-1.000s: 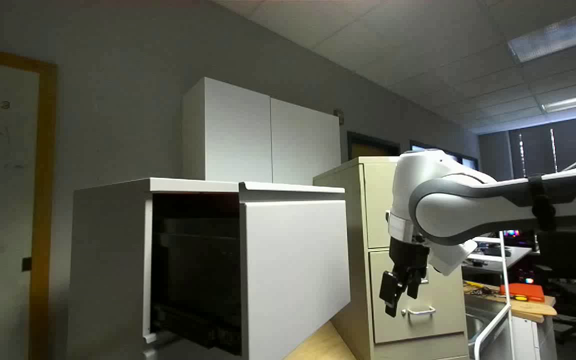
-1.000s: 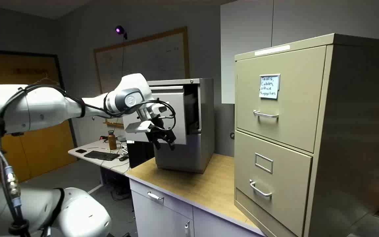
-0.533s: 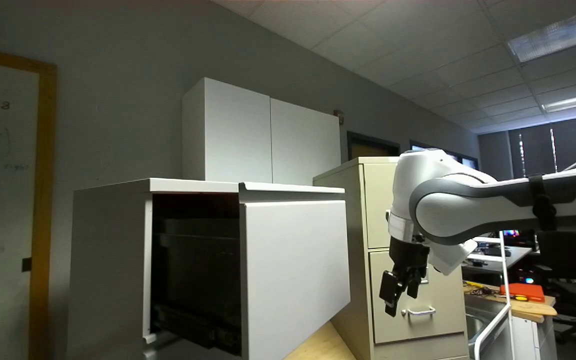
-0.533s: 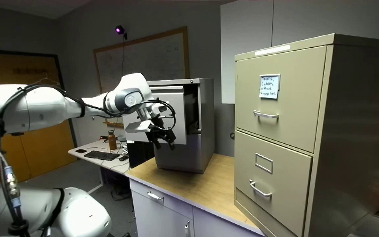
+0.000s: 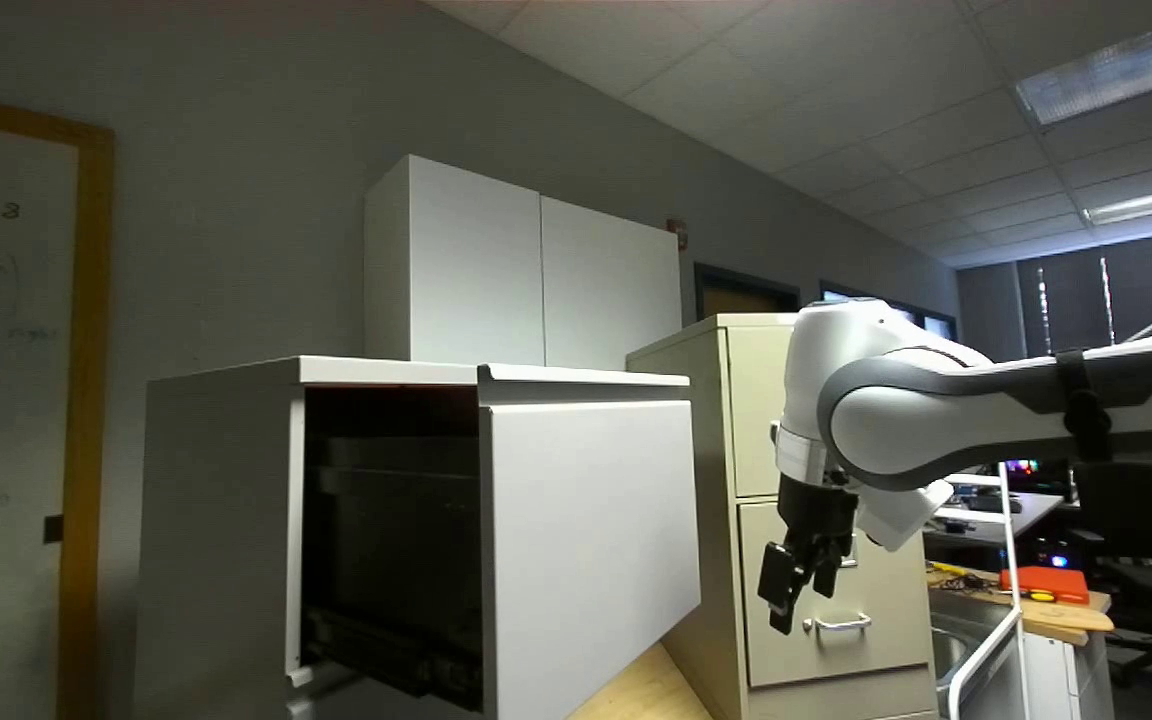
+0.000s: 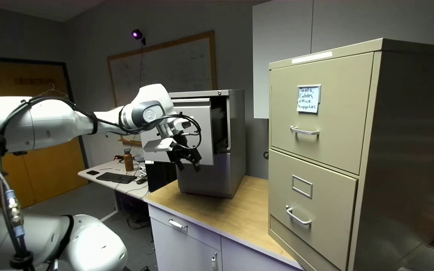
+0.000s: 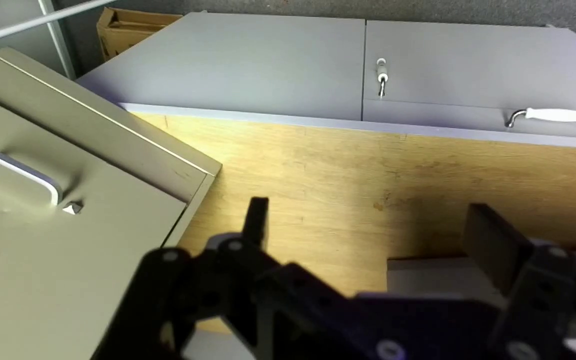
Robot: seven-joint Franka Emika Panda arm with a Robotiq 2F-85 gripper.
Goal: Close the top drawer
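The top drawer (image 5: 591, 540) has a plain white front and stands pulled out of the white cabinet (image 5: 221, 520), with its dark interior showing. The drawer front (image 6: 206, 150) also shows in an exterior view, partly hidden behind my arm. My gripper (image 5: 802, 608) points down, out in front of the drawer front and apart from it. In an exterior view the gripper (image 6: 188, 167) overlaps the drawer's lower edge. In the wrist view the gripper (image 7: 369, 205) has its fingers wide apart with nothing between them. The grey-white cabinet's lower part (image 7: 433, 276) shows below, partly hidden by the gripper.
A beige filing cabinet (image 6: 322, 113) with handles stands beside the white cabinet on the wooden countertop (image 6: 217, 210). A white two-door cupboard (image 5: 476, 270) is on the wall behind. A desk (image 6: 106, 169) with a keyboard and bottle is farther back.
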